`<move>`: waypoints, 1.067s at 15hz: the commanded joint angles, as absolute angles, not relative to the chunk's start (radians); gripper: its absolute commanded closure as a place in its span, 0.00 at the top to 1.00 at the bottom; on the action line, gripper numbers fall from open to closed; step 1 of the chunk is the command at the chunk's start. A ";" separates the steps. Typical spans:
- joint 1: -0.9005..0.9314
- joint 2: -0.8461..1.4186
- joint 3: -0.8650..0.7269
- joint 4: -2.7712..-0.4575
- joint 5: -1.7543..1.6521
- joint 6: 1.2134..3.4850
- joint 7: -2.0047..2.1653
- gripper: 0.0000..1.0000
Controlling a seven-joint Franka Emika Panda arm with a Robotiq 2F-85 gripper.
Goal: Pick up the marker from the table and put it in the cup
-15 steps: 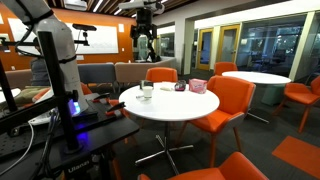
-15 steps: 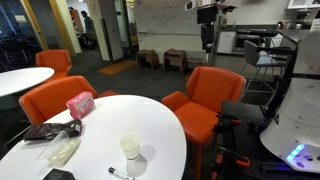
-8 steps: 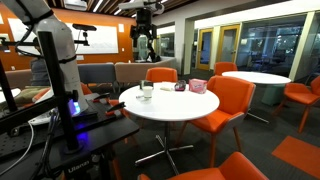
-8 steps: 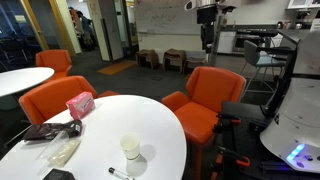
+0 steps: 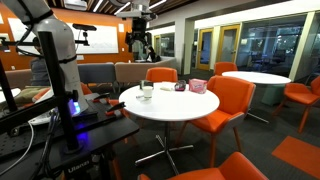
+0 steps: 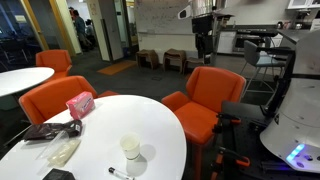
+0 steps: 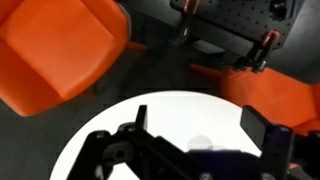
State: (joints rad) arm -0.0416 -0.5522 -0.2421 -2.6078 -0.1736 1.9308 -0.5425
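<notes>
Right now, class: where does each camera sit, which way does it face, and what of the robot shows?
Exterior view: off to the side, well above table height, facing the white table; the end effector hangs high above it.
Exterior view: beside the table, looking across the cup and marker; the end effector shows beyond.
Wrist view: high up, looking down on the table; open fingers fill the bottom.
All share the table.
</notes>
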 commanded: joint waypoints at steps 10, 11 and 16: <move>0.130 -0.349 -0.126 -2.776 -0.011 2.472 -0.483 1.00; 0.146 -0.311 -0.111 -2.787 0.023 2.558 -0.448 1.00; 0.199 -0.077 -0.012 -2.751 0.175 2.860 -0.243 1.00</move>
